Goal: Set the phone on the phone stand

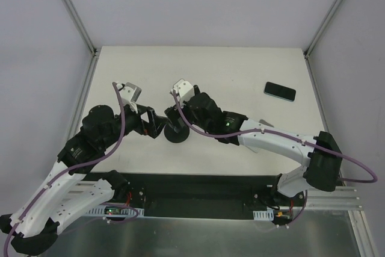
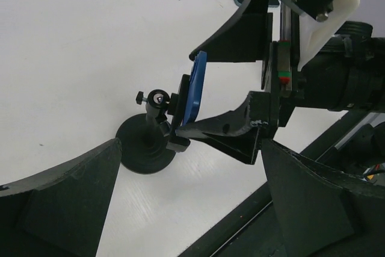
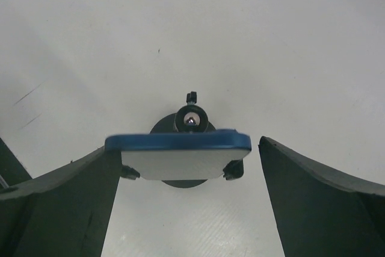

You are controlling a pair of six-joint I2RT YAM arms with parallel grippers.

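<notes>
The dark phone (image 1: 280, 91) lies flat on the table at the back right, far from both grippers. The black phone stand (image 1: 177, 133) has a round base (image 2: 144, 148) and a blue-edged plate (image 3: 177, 142) with a pale face. My right gripper (image 3: 187, 148) is open and straddles this plate. Its left finger (image 3: 90, 191) touches the plate's edge and its right finger (image 3: 301, 185) is a small gap away. My left gripper (image 2: 189, 167) is open and empty, just left of the stand, with its fingers wide apart and pointing towards the stand.
The two arms meet at the stand in mid-table (image 1: 240, 70). A black rail (image 1: 198, 191) runs along the near edge. Grey walls and metal posts (image 1: 75, 13) bound the table at the back and sides.
</notes>
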